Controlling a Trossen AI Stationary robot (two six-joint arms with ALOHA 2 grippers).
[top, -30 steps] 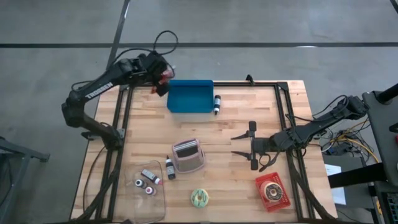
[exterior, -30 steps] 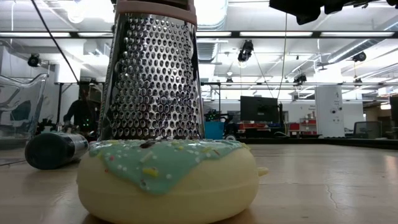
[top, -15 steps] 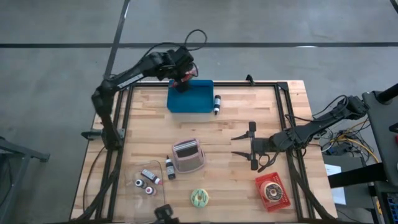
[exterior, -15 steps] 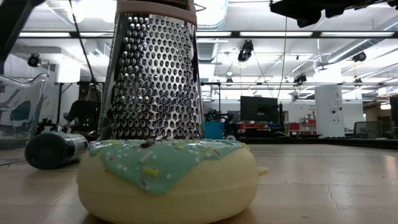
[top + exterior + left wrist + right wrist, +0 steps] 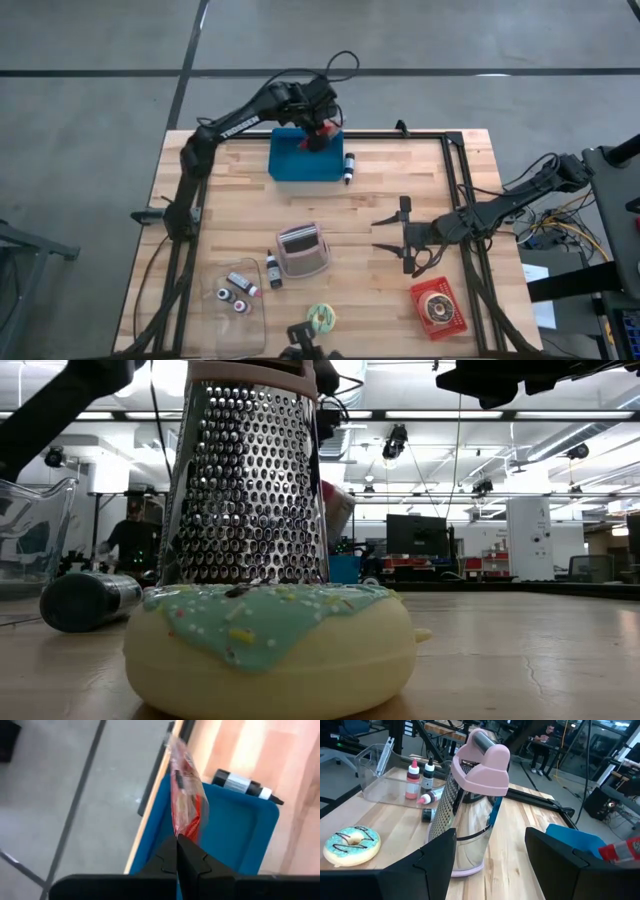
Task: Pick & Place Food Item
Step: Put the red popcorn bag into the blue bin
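My left gripper [image 5: 318, 133] is shut on a red, clear-wrapped food packet [image 5: 184, 795] above the far right part of the blue bin [image 5: 290, 165], which stands at the table's far edge. The packet also shows in the low view [image 5: 338, 510], behind the grater. My right gripper [image 5: 385, 232] is open and empty, high over the table's right middle, pointing toward the left edge. In its wrist view [image 5: 491, 855] it faces the grater. My left gripper pinches one end of the packet [image 5: 181, 831] between its two shut fingers [image 5: 167, 857], coming from above and pointing down. The packet hangs below the fingertips, tilted, lifted clear above the blue bin [image 5: 235, 835].
A black marker [image 5: 349, 166] lies by the bin's right side. A metal grater with a pink top [image 5: 302, 250] stands mid-table. A teal-iced donut [image 5: 321, 318] lies near the front edge, a red basket with a donut [image 5: 438, 308] at front right, and a clear tray of small bottles [image 5: 235, 295] at front left.
My left gripper has swung from just left of the blue bin toward the right along the far edge, carrying the red packet. It now hangs over the blue bin. The packet has stayed in the shut fingers, clear of the table.
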